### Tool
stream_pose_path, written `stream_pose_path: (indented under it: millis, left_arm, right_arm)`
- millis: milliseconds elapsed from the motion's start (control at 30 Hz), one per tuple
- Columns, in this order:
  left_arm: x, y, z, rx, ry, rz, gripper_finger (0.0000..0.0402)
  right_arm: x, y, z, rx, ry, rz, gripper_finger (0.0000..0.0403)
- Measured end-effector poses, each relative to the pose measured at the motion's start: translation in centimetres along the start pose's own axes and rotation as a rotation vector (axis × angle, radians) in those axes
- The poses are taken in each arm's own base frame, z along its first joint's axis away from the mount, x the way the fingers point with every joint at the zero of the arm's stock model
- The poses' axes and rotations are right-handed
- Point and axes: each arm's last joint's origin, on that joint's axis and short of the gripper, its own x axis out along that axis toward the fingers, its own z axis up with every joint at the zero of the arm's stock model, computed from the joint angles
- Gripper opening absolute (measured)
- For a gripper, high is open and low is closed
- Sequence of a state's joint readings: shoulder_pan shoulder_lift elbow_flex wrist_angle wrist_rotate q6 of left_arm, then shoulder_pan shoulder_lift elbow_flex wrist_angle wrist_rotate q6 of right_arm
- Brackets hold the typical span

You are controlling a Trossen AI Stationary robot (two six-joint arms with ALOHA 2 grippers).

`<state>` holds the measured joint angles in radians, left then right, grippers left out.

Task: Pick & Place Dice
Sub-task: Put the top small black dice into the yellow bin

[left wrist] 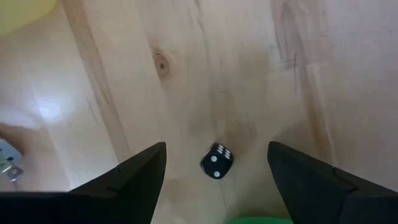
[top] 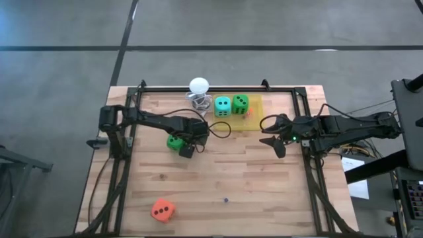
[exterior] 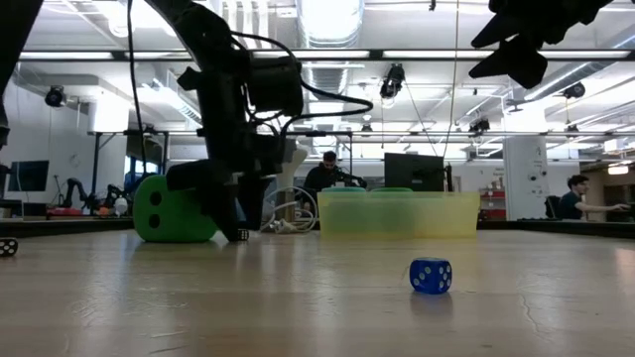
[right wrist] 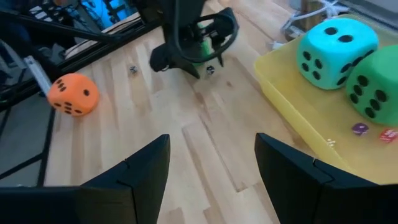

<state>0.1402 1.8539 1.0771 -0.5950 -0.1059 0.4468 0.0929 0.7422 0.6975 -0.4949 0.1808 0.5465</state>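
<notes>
Bright ceiling strip lights (exterior: pixel 332 20), backlit arms, soft shadows, blurred fingers (left wrist: pixel 124 186)

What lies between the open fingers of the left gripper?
In the left wrist view, a small black die lies on the bare wood between the left gripper's open fingers. A green edge, probably the green die, shows just behind.

Two dark arms — black cables looping, left claw (top: pixel 187 147), matte wedge fingers (left wrist: pixel 134 180)

Overhead, table-level and two wrist views, all sharing the tabletop (top: pixel 218 178).
</notes>
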Motion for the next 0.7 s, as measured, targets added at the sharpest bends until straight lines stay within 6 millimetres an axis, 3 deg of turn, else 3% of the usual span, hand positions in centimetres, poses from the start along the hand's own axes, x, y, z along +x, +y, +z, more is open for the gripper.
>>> stream_pose_path:
  millis: [300, 700]
  left_arm:
    - [-0.13, 0.08, -0.21, 0.01, 0.006, -0.017, 0.0275]
    - [-0.07, -0.1, -0.37, 0.026, 0.009, -0.056, 0.0156]
  right_arm:
    - [-0.05, 0.27, -0.1, -0.004, 0.001, 0.016, 0.0228]
    - [-0.08, 0.43, -0.17, 0.006, 0.003, 0.026, 0.0228]
